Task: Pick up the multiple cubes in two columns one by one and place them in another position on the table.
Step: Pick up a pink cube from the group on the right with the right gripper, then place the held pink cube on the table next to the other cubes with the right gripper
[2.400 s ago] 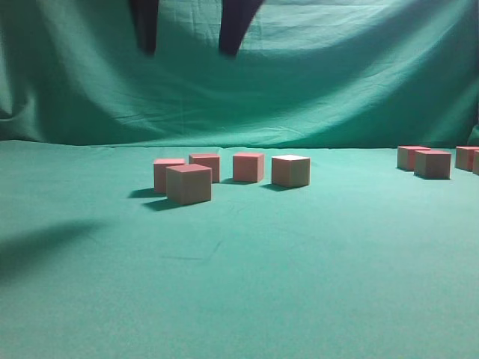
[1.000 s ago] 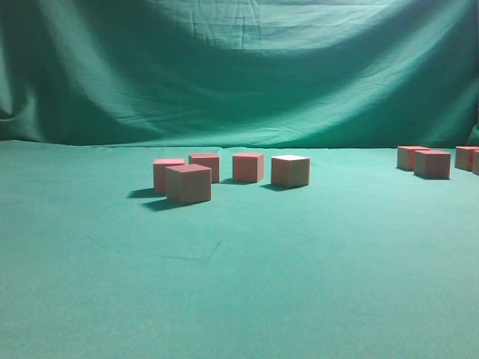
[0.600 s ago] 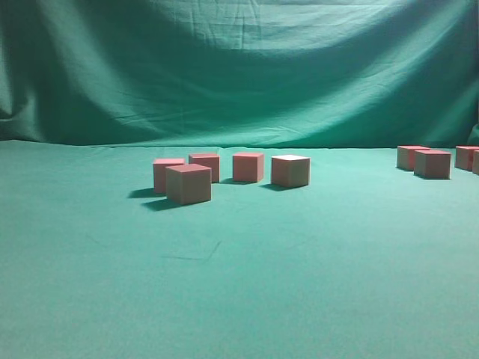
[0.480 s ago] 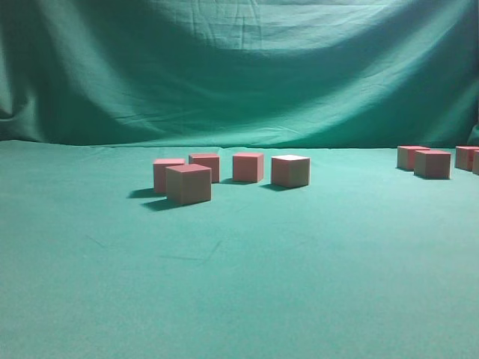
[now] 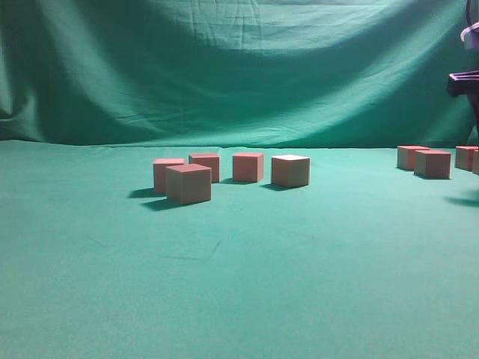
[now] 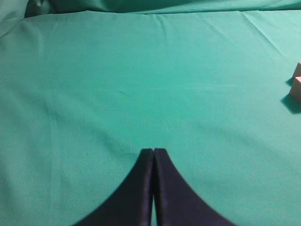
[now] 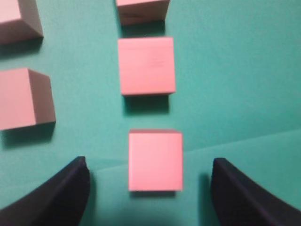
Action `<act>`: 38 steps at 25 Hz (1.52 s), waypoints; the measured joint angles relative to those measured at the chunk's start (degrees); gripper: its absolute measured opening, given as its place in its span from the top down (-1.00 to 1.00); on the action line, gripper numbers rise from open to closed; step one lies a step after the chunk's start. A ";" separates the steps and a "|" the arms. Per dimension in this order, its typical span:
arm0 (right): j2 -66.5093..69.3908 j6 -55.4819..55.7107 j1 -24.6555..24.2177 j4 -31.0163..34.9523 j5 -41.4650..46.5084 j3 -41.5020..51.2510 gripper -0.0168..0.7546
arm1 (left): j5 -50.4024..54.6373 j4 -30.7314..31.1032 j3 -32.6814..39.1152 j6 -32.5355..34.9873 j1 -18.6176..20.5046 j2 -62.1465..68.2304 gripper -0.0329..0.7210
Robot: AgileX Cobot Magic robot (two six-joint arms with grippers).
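The left gripper (image 6: 154,155) is closed, fingertips touching; the right gripper (image 7: 149,176) spreads wide.

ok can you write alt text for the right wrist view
The right hand hangs open directly above a pink cube on the green table, one dark finger on each side of it and not touching. Four more cubes lie beyond in two columns, two cut off by the frame's top edge.

A staged test setup, probably a lab, is suggested: the surface (image 5: 239,284) is covered in plain green cloth, a matching green backdrop (image 5: 239,75) is draped behind, and identical cubes (image 5: 188,183) are laid out.
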 joint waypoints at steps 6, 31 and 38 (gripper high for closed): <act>2.86 -0.13 0.00 0.00 -0.73 -0.82 -0.39 | 0.00 0.00 0.00 0.00 0.00 0.00 0.91; -18.17 -1.67 19.57 3.52 12.85 0.94 0.24 | 0.00 0.00 0.00 0.00 0.00 0.00 0.91; -18.53 -10.25 39.40 3.77 13.27 1.68 0.24 | 0.00 0.00 0.00 0.00 0.00 0.00 0.91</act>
